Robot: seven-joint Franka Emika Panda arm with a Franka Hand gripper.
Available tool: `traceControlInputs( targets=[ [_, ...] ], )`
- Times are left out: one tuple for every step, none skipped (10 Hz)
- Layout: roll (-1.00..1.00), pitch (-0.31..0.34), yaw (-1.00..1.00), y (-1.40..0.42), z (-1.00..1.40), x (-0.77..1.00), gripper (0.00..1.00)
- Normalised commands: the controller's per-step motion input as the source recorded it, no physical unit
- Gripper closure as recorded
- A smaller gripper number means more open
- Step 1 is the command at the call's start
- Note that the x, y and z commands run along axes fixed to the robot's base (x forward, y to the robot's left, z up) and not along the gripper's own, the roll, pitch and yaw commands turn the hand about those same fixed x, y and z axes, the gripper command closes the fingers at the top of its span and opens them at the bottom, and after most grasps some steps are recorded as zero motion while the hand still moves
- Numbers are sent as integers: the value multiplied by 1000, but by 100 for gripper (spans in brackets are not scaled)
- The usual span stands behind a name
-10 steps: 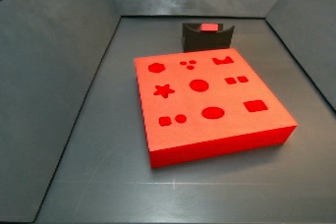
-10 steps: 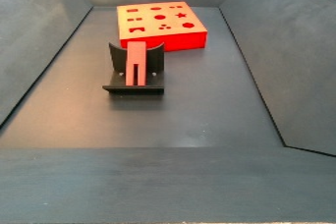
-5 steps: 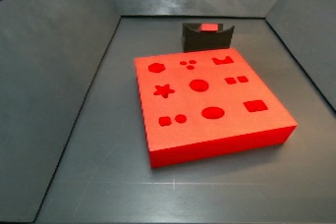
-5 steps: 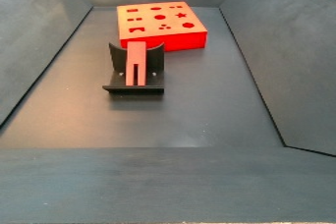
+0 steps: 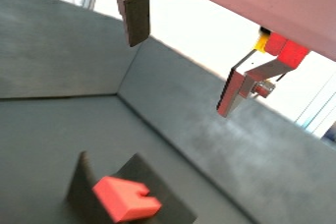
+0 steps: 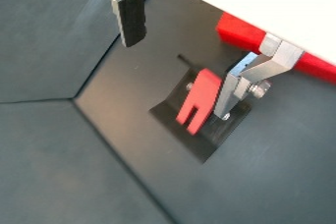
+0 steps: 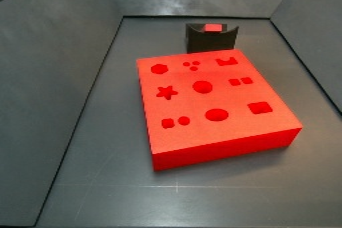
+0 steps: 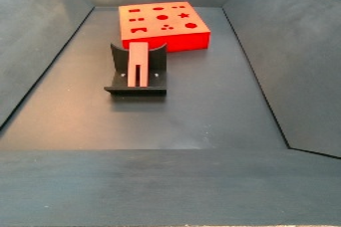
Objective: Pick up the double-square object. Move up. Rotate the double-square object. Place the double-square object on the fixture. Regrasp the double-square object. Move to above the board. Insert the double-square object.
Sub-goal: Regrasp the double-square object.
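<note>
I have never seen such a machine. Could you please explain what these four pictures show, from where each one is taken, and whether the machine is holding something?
This is a robot arm with a two-finger claw. Two pictures come from cameras on its wrist, looking down past the fingers, which are flat silver plates with dark pads. The other two come from cameras fixed beside the work floor.

On the floor lies the board, a large red slab with shaped cut-outs. Near it stands the fixture, a small dark bracket. The double-square object, a small red elongated block, rests on the fixture.

The claw is open and holds nothing. In both wrist views it hangs high above the fixture; only its tips show at the upper edge of a side view.
</note>
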Motion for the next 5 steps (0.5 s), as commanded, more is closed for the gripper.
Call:
traceControlInputs(
  targets=[
    [973, 151, 117, -40, -14, 89, 0],
    [781, 146, 132, -39, -14, 91, 0],
    [523, 129, 151, -43, -16, 95, 0],
    [350, 112, 162, -37, -12, 94, 0],
    [270, 96, 168, -27, -9, 87, 0]
  ],
)
